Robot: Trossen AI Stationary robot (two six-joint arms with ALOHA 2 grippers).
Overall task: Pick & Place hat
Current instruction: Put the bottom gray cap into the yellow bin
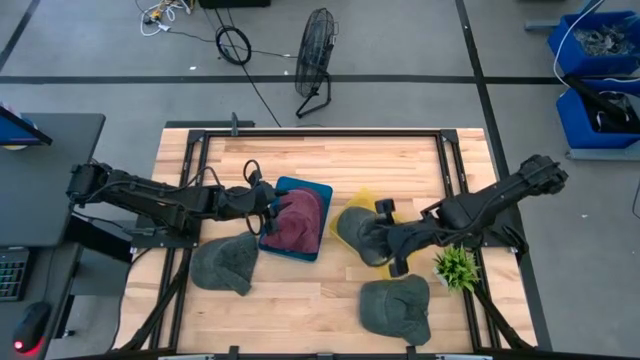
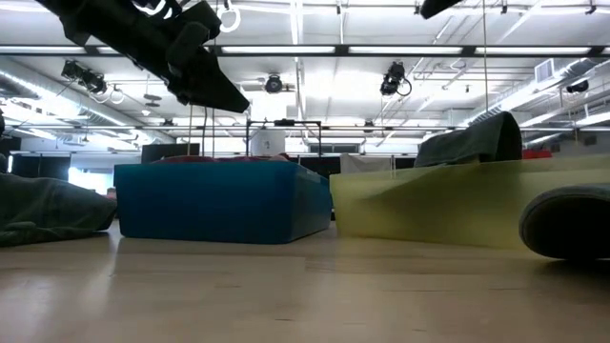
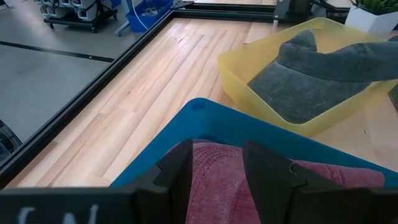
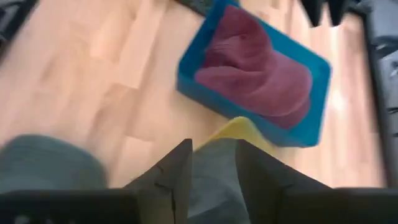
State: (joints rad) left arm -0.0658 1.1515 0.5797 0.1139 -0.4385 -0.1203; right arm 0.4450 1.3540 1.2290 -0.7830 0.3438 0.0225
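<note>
A maroon hat (image 1: 298, 222) lies in the blue tray (image 1: 300, 185) at the table's middle. A grey-green hat (image 1: 352, 228) lies in the yellow tray (image 1: 362, 197) just to its right, and its crown rises above the tray's rim (image 2: 472, 141). My left gripper (image 1: 268, 212) is open and hangs above the blue tray's left end, over the maroon hat (image 3: 336, 177). The low view shows it clear of the tray (image 2: 224, 95). My right gripper (image 1: 372, 240) is open above the grey-green hat (image 4: 211, 186).
Two more grey-green hats lie on the bare wood, one at the near left (image 1: 225, 262) and one at the near right (image 1: 397, 305). A small green plant (image 1: 457, 265) stands right of the yellow tray. Black frame rails (image 1: 320, 133) run around the table.
</note>
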